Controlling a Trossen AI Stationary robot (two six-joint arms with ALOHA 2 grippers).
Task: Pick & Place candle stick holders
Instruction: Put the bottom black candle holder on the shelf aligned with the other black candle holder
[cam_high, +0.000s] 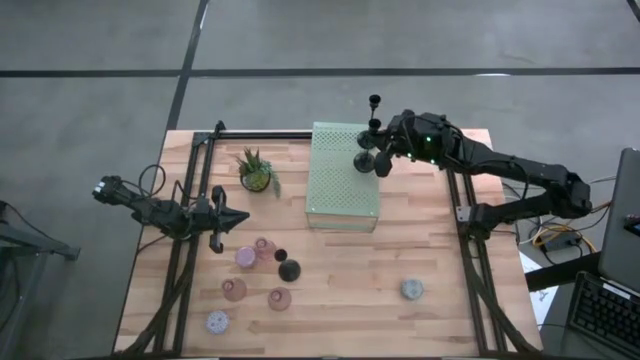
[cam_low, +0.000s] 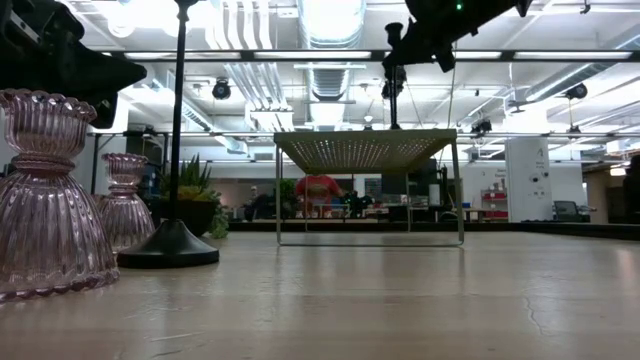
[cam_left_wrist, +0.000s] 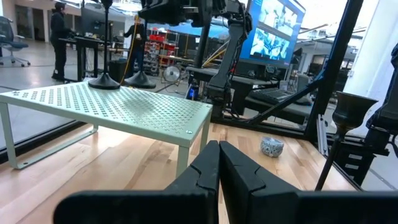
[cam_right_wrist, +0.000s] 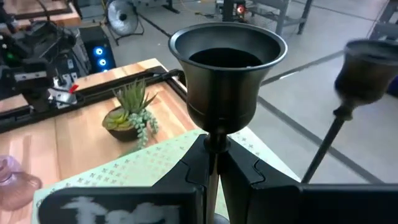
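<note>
My right gripper (cam_right_wrist: 214, 146) is over the pale green perforated stand (cam_high: 340, 185) at the table's far side, shut on a black slim-stemmed candle stick holder (cam_right_wrist: 227, 56). A second black holder (cam_right_wrist: 367, 68) stands beside it. Both round bases (cam_left_wrist: 102, 81) (cam_left_wrist: 140, 79) show on the stand's top. My left gripper (cam_high: 240, 220) is shut and empty, over the table's left side. Near it stand pink glass holders (cam_high: 246, 257) (cam_high: 234, 290) (cam_high: 279, 298), a black one (cam_high: 290, 270), a lavender one (cam_high: 217, 322) and a grey-blue one (cam_high: 412, 289). My right gripper pinches the black holder's thin stem (cam_right_wrist: 214, 140) between its two fingers, just under the cup. The fingers come about level from the table's right side and lie across the stem. The holder stands upright, and its base looks to rest on the stand's top.
A small green potted plant (cam_high: 256, 172) stands left of the stand. Black frame rails run along the table's left (cam_high: 190, 200) and right (cam_high: 465, 220) sides. Bare wood lies between the stand and the grey-blue holder. People and desks show in the room behind.
</note>
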